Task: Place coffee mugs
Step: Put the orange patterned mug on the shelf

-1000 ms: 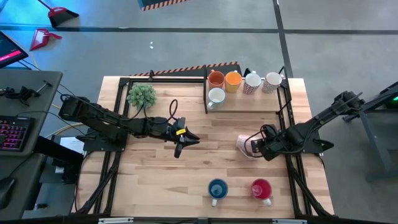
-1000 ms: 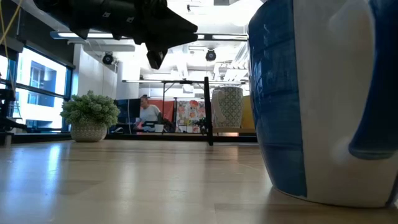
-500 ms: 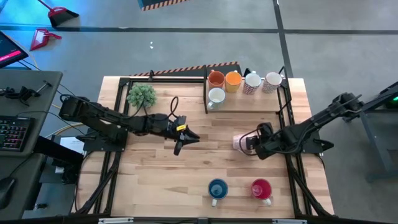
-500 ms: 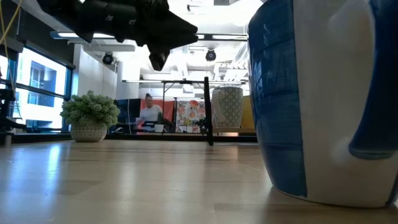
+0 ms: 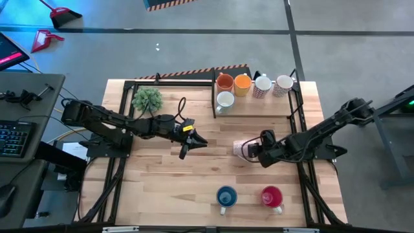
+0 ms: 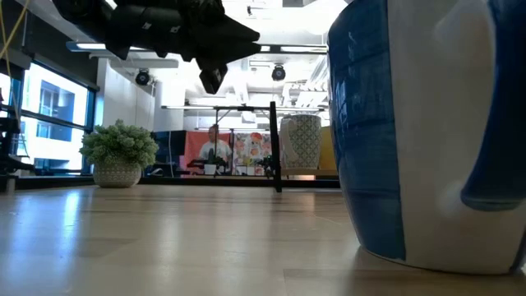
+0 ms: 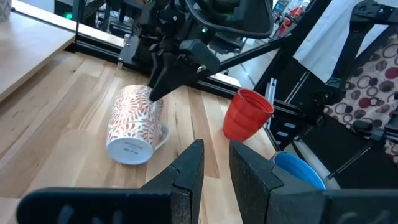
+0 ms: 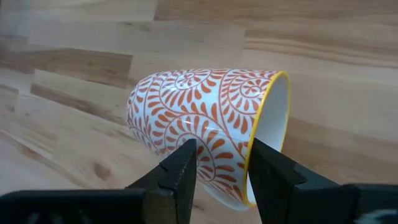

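- Since the earlier frame, the right gripper [image 5: 251, 149] has been pushing toward 9 o'clock, and the patterned mug [image 5: 240, 148] has been sliding with it.
- The mug is lying on its side at table centre-right, touching the fingertips, at their 9 o'clock.
- Right fingers [image 8: 180, 167] are partly open, straddling the mug's rim, not clamping.
- The left gripper [image 5: 187, 145] is hovering at centre, fingers [image 7: 189, 168] slightly parted, gripping nothing.

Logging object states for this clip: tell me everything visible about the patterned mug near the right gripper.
The patterned mug looks ceramic, white with orange-red leafy scrollwork, a yellow-edged rim, a plain white inside and a handle. It lies tipped on its side on the wooden table, right of centre, apart from the other mugs. The right gripper stands open at its wall near the rim; whether the fingers touch it cannot be told. The left wrist view shows its stamped base.
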You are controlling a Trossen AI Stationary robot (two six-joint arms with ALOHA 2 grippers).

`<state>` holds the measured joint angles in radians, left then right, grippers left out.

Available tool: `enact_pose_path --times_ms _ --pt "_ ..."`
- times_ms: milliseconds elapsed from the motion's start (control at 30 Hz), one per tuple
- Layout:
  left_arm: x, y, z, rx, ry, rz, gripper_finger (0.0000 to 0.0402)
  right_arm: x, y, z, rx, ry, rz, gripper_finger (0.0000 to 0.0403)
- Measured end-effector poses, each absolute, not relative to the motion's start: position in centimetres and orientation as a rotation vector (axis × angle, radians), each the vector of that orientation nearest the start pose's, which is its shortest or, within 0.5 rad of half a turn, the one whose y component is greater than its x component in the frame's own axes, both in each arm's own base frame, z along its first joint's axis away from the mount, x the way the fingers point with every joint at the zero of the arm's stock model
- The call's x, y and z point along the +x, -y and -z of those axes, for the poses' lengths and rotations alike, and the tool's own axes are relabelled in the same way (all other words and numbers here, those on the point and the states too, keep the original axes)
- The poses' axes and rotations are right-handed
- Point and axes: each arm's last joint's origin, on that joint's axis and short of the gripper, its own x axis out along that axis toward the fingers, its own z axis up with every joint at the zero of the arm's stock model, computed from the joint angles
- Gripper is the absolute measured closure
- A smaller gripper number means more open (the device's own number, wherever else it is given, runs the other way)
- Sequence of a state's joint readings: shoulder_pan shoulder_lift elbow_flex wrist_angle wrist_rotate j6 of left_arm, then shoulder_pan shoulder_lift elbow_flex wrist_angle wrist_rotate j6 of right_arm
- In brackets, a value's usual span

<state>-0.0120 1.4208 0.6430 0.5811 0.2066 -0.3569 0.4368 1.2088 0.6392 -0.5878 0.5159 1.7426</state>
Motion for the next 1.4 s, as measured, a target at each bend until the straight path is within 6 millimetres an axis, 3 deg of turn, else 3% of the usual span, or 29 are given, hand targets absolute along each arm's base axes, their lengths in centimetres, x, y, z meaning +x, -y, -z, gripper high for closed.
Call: enact_pose_path --times_ms 533,900,1133,1267,1400 --pt "29.1 1.0 -21.7 -0.379 -0.234 0.182 0.0337 22.4 -6.0 -17.2 0.989 -0.569 0.805 0.0288" --pt "29.1 1.0 -21.7 -0.381 -0.234 0.181 0.0337 22.9 -5.9 -17.7 0.909 -0.550 0.745 0.0390" --pt "29.1 1.0 -21.7 -0.382 -0.233 0.181 0.0337 23.2 -5.8 -17.9 0.841 -0.509 0.730 0.0402" --pt "29.1 1.0 -21.7 -0.382 -0.233 0.180 0.0337 23.6 -6.0 -18.7 0.829 -0.521 0.700 0.0403" --pt "29.1 1.0 -21.7 -0.382 -0.234 0.180 0.0337 23.8 -6.0 -20.9 0.790 -0.584 0.682 0.0403"
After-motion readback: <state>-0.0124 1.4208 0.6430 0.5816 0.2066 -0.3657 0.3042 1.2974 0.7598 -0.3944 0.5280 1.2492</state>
